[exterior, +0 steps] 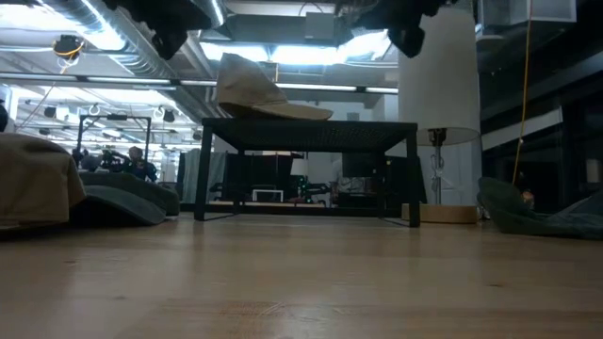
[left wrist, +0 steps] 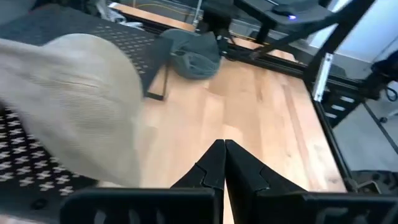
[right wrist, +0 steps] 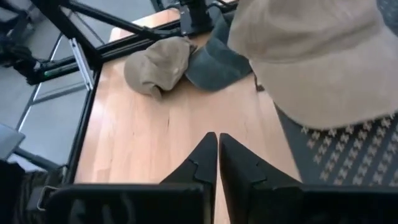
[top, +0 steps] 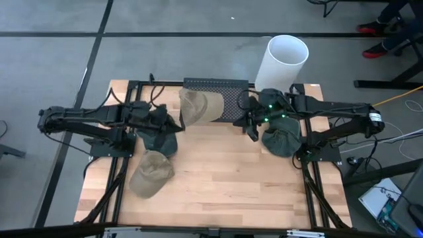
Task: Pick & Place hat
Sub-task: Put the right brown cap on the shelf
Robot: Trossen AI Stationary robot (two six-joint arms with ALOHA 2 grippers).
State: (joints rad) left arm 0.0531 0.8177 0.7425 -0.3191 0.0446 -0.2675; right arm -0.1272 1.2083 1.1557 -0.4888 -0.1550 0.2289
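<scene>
A tan hat (top: 200, 106) rests with its crown up on a black perforated stand (top: 228, 99) at the table's far middle, its brim (exterior: 297, 111) flat on the top. My left gripper (top: 177, 124) is shut and hovers just left of the stand, above a dark green hat (top: 158, 137); in its wrist view the shut fingers (left wrist: 224, 158) point past the tan hat (left wrist: 74, 106). My right gripper (top: 252, 131) is shut too, just right of the stand's near edge (right wrist: 217, 152). A second tan hat (top: 152, 174) lies on the table.
A white cylinder (top: 283, 59) stands at the far right behind the stand. Another dark green hat (top: 283, 142) lies under my right arm. The black frame rails (top: 117, 178) run along both sides. Bare wood (top: 231, 185) stretches across the near middle.
</scene>
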